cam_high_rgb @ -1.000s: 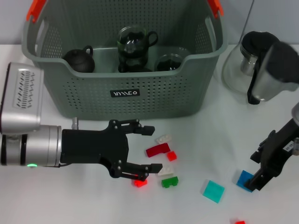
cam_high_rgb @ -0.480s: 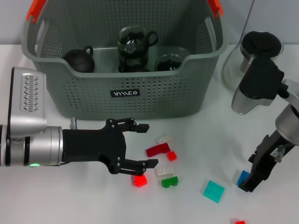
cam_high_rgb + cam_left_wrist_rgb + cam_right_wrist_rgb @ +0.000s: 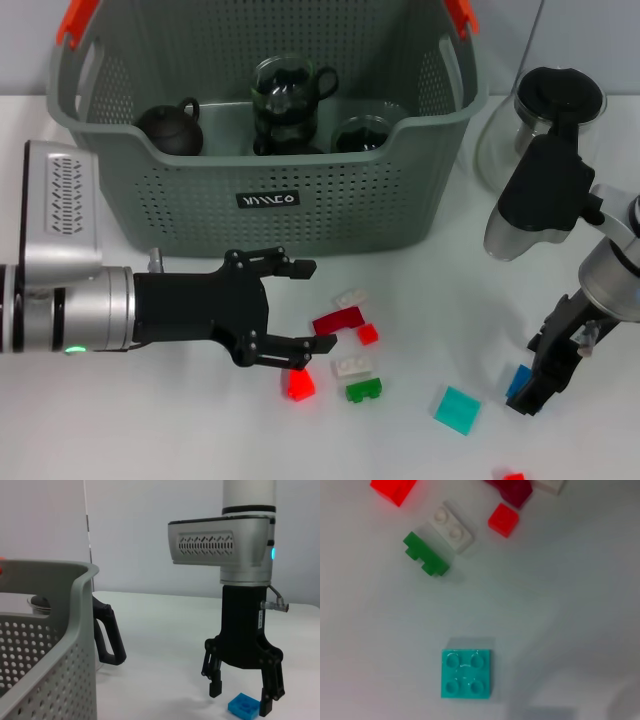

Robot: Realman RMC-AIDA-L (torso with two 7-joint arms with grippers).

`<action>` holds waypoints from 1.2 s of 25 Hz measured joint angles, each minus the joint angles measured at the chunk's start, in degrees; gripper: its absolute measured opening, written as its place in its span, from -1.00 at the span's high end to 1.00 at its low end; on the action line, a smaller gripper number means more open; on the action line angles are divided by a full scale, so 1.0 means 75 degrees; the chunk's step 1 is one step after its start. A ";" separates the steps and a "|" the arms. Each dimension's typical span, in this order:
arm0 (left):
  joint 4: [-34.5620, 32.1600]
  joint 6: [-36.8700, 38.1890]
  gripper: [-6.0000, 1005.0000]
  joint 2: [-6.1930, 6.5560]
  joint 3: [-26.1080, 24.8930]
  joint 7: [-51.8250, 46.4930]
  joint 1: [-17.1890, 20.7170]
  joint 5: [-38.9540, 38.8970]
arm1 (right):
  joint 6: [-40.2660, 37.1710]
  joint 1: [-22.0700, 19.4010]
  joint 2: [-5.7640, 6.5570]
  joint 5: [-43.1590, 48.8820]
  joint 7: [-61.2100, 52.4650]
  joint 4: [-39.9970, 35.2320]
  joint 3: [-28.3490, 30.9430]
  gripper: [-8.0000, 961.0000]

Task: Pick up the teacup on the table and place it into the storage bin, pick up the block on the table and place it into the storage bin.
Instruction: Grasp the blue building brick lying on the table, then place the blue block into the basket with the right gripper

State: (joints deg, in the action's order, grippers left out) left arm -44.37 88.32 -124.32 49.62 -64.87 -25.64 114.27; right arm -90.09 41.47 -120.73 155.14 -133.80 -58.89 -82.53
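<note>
Blue block (image 3: 518,381), a small flat studded brick, lies on the white bench (image 3: 430,300) at about four o'clock from the storage bin (image 3: 270,205). It looks light, rigid and slick; grip its opposite side edges. The right claw (image 3: 242,700) stands open, straddling it. The left claw (image 3: 305,307), open, hovers over a red block (image 3: 298,385).
</note>
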 joint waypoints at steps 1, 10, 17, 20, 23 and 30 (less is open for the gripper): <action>0.0004 -0.0011 -0.75 -0.0002 -0.0003 0.0000 0.0000 -0.0003 | 0.0051 -0.0006 -0.0003 -0.0021 -0.0008 0.0008 -0.0042 -0.84; 0.0038 -0.0046 -0.75 -0.0007 -0.0071 0.0001 0.0007 -0.0005 | 0.0266 -0.0034 -0.0005 -0.0123 -0.0135 0.0130 -0.0505 -0.35; 0.0106 -0.0050 -0.75 0.0014 -0.0220 0.0001 0.0003 -0.0005 | 0.0267 -0.0169 0.0010 -0.0170 -0.0176 -0.0137 -0.0794 -0.08; 0.0107 -0.0049 -0.75 0.0017 -0.0251 0.0001 0.0007 -0.0003 | 0.0206 -0.0255 0.0025 -0.0173 -0.0168 -0.0434 -0.0860 0.00; 0.0106 -0.0043 -0.75 0.0019 -0.0377 0.0001 0.0034 0.0021 | -0.0096 -0.0359 0.0035 -0.0202 -0.0160 -0.1004 -0.0780 0.08; 0.0177 -0.0069 -0.75 0.0029 -0.0837 0.0068 0.0252 0.0206 | -0.2223 0.0417 0.0015 -0.1189 -0.0179 -0.3405 0.0909 0.06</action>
State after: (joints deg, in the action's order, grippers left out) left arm -43.05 87.80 -124.10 43.34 -64.36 -23.75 115.82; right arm -106.76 44.59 -120.61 146.22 -135.14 -84.43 -75.71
